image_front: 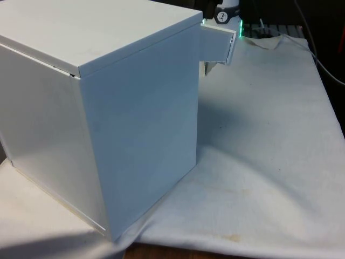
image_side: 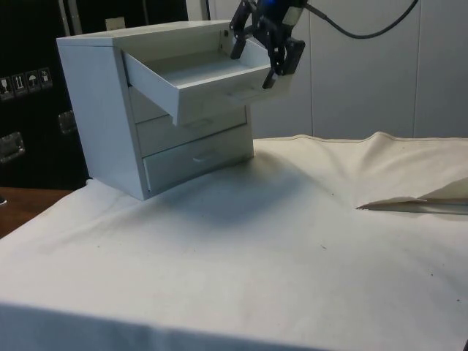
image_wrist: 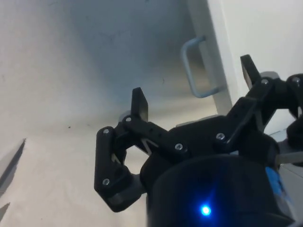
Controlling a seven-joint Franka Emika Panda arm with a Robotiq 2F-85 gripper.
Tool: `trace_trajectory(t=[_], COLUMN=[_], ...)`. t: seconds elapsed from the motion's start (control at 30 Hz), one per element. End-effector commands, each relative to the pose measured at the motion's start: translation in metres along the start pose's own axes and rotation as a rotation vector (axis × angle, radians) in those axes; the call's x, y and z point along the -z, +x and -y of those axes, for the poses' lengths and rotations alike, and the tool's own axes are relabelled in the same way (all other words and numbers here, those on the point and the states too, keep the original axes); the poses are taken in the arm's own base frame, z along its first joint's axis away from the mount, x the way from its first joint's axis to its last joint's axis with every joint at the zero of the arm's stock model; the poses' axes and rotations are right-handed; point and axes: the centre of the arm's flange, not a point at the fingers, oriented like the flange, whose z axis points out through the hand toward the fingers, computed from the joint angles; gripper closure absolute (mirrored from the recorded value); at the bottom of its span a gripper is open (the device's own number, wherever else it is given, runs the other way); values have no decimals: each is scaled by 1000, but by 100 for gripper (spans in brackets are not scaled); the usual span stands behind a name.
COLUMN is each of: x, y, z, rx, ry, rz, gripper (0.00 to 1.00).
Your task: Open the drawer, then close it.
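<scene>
My pincer (image_side: 265,51) is released, fingers (image_wrist: 139,104) spread on either side of the handle (image_wrist: 196,71) of the top drawer (image_side: 197,84) without touching it. That drawer stands pulled well out of the chest (image_side: 102,110), which sits on the cloth-covered counter (image_side: 292,241).

Showing plain white on the chest of drawers (image_front: 108,108), filling the left of the front frame, and on its open top drawer (image_side: 201,80). Looking pale grey-white on the handle (image_wrist: 196,71). Wearing black on the gripper (image_side: 267,47). Lying off-white, faintly stained, as the cloth (image_side: 292,248).
</scene>
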Motion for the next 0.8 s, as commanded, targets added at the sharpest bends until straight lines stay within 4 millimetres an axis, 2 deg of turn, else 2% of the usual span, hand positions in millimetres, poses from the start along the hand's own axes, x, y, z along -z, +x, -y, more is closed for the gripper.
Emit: trace_trajectory(t=[0.0, 0.27, 0.77], x=[1, 8, -3], y=[1, 9, 12], z=[3, 30, 45], rx=[2, 26, 94], ry=[1, 11, 14], rz=[-4, 1, 41], gripper=[0, 0, 0])
